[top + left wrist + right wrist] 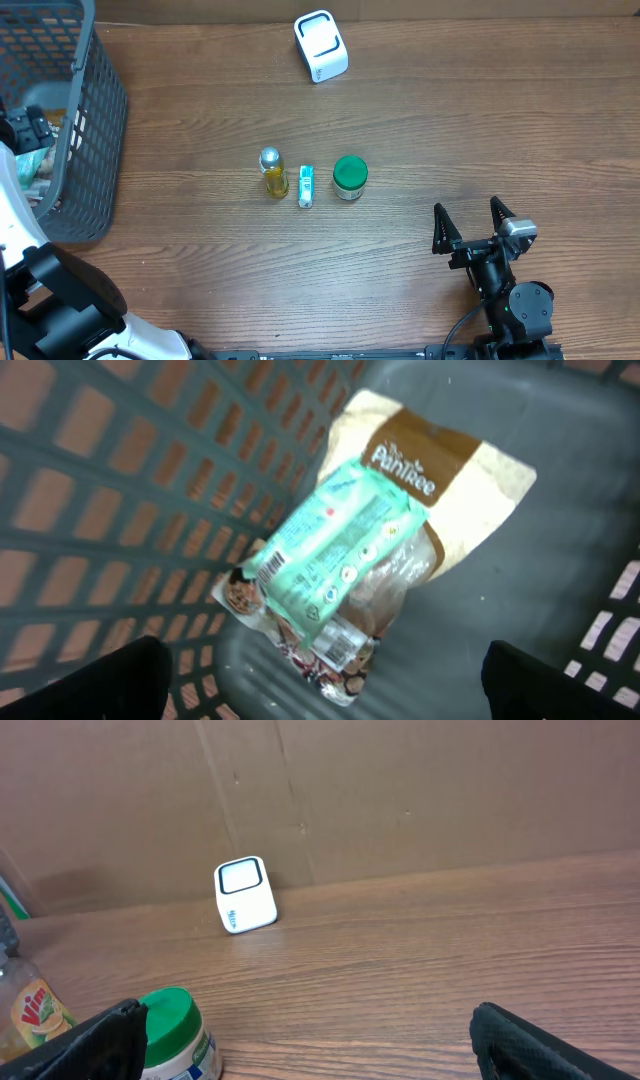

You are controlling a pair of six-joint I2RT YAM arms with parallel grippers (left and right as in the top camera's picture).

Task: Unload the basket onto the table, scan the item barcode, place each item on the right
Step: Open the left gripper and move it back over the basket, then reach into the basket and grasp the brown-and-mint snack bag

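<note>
My left gripper (325, 695) hangs open inside the grey basket (100, 110), above a teal packet (330, 545). That packet lies on a cream and brown bag (470, 470) and a clear pack with a barcode label (340, 643). Nothing is between the left fingers (90, 680). The white scanner (321, 45) stands at the table's far middle and also shows in the right wrist view as the scanner (245, 895). My right gripper (470, 228) rests open and empty at the front right. From overhead, my left gripper (25, 128) is just inside the basket's rim.
In a row at mid-table stand a yellow bottle (273, 172), a small teal box (306, 186) and a green-lidded jar (350, 177). The jar (175, 1030) is well away from my right gripper's left finger (95, 1045). A cardboard wall (400, 790) backs the table.
</note>
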